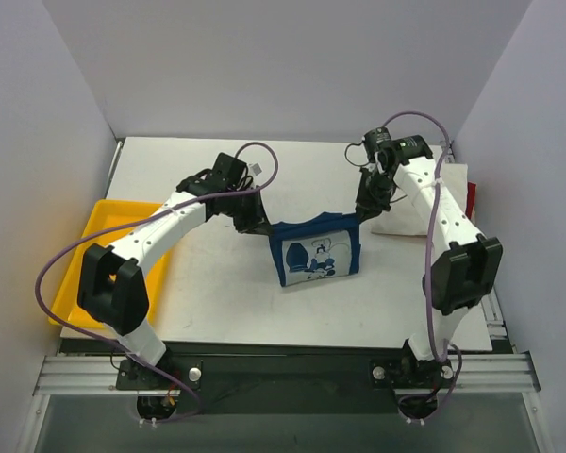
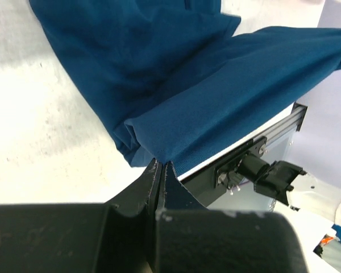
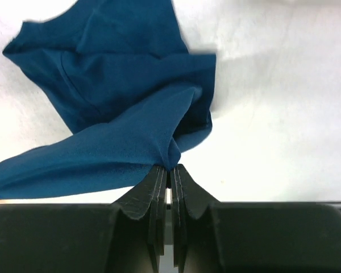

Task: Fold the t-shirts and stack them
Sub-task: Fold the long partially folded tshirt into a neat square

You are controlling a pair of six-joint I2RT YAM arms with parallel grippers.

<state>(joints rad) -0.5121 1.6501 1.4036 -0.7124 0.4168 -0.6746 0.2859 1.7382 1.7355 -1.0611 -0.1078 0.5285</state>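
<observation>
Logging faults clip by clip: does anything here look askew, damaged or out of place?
Nothing looks damaged or spilled. The navy shirt hangs between the left gripper and the right gripper, each shut on a top corner. Its top edge is stretched nearly straight, which seems normal mid-fold.

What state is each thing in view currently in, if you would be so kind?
navy t-shirt: held up by two points, stretched nearly straight between them, print showing.
left gripper: jaws shut on the navy t-shirt.
right gripper: jaws shut on the navy t-shirt.
cream-white t-shirt: lying at the table's right, partly behind the right arm.
red t-shirt: only a sliver shows.
yellow tray: flat at the table's left edge.
</observation>
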